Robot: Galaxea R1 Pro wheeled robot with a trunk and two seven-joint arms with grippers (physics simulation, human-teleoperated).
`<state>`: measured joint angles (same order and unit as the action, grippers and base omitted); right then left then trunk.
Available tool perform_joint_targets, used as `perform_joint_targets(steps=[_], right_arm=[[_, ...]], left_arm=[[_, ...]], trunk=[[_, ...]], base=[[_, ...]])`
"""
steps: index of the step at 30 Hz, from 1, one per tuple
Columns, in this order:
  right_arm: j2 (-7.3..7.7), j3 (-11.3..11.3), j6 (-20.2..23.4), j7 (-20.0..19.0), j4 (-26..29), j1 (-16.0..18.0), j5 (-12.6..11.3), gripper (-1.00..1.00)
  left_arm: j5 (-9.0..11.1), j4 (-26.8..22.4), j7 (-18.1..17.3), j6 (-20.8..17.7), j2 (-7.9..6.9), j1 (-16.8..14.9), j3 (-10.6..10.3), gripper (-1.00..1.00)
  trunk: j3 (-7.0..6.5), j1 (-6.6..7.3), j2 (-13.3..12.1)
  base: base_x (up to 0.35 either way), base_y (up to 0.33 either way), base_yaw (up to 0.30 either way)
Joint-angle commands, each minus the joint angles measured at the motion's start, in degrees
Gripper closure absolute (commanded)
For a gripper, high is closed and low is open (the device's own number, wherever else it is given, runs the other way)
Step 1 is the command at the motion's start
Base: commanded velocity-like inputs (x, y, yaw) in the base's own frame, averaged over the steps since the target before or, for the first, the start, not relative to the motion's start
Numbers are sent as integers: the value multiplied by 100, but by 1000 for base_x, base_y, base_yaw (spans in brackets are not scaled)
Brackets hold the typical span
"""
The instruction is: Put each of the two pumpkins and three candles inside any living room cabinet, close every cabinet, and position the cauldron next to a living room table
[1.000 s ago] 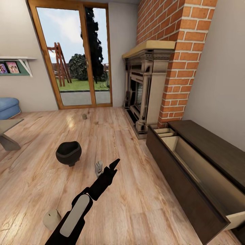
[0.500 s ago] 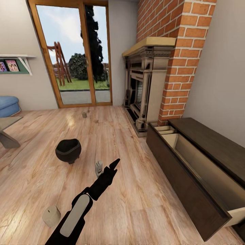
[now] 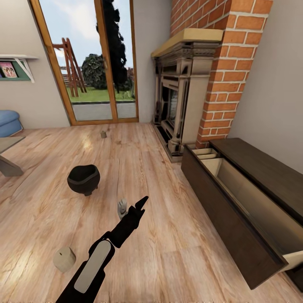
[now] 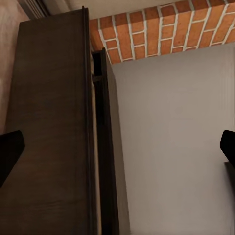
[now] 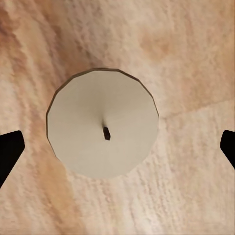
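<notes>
Pale wooden floorboards [image 3: 168, 252] run through a living room with a brick chimney, an ornate beige-and-black fireplace [image 3: 176, 105] and a glazed garden door [image 3: 88, 63]. Seen from its wrist camera, the right gripper [image 5: 117, 147] hangs directly above a short beige-grey candle [image 5: 103, 122] standing upright on the boards, wick uppermost; the two dark fingertips [image 5: 10, 152] are spread wide on either side and touch nothing. The left gripper [image 4: 117, 149] is likewise spread wide and empty, looking along the long, low dark brown wooden cabinet [image 4: 49, 132] against the grey wall. From the head camera, a black arm [image 3: 113, 235] reaches forward over the floor. A stubby candle [image 3: 64, 259] stands beside it, near the lower edge. Further off sits the round black cauldron [image 3: 84, 179], well apart from the cabinet [image 3: 235, 210], whose drawers are pulled open, showing pale beige insides. Another small candle [image 3: 103, 134] stands near the door. A corner of the low table [image 3: 8, 162] shows at the left edge.
</notes>
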<state>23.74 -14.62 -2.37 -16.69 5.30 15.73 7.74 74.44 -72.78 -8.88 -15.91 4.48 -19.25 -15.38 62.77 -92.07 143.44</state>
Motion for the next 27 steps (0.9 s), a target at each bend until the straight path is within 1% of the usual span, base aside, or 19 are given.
perform_joint_targets(steps=[1,2,8,11,15,18,19,21,22,26,27], right_arm=[[-1,1,0,0,9,0,0,-100],[-1,2,0,-1,21,0,0,-100],[6,9,-9,-4,72,0,-2,-100],[7,11,-235,-35,84,0,-7,-100],[7,11,-317,-50,90,0,-9,-100],[7,11,-329,-67,93,0,-9,-100],[6,11,-331,-104,95,0,-9,-100],[5,11,-333,-329,107,0,-9,-100],[7,11,-334,-462,111,0,-9,-100],[9,11,-334,-486,112,0,-9,-100],[9,11,-337,-489,114,0,-9,-100]], left_arm=[[1,0,0,0,0,0,0,-100],[1,1,0,3,3,0,0,-100],[1,1,2,8,8,0,0,-100],[1,4,1,9,9,0,0,-100],[1,1,3,9,9,0,0,-100],[1,1,6,9,9,0,0,-100],[1,1,5,9,9,0,0,-100],[1,1,1,9,9,0,0,-100],[1,1,4,9,6,0,0,-100],[1,1,5,9,6,0,0,-100],[1,1,6,9,6,0,0,-100]], trunk=[[23,-2,2],[45,-5,3],[45,-5,3],[45,-5,3],[45,-5,3],[112,-13,7],[134,-15,8],[178,-20,11],[178,-20,11],[178,-20,11],[200,-23,12]], base=[[0,0,0],[0,0,0],[0,0,0],[0,0,0],[0,0,0],[0,0,0],[0,0,0],[0,0,0],[0,0,0],[0,0,0],[0,0,0]])
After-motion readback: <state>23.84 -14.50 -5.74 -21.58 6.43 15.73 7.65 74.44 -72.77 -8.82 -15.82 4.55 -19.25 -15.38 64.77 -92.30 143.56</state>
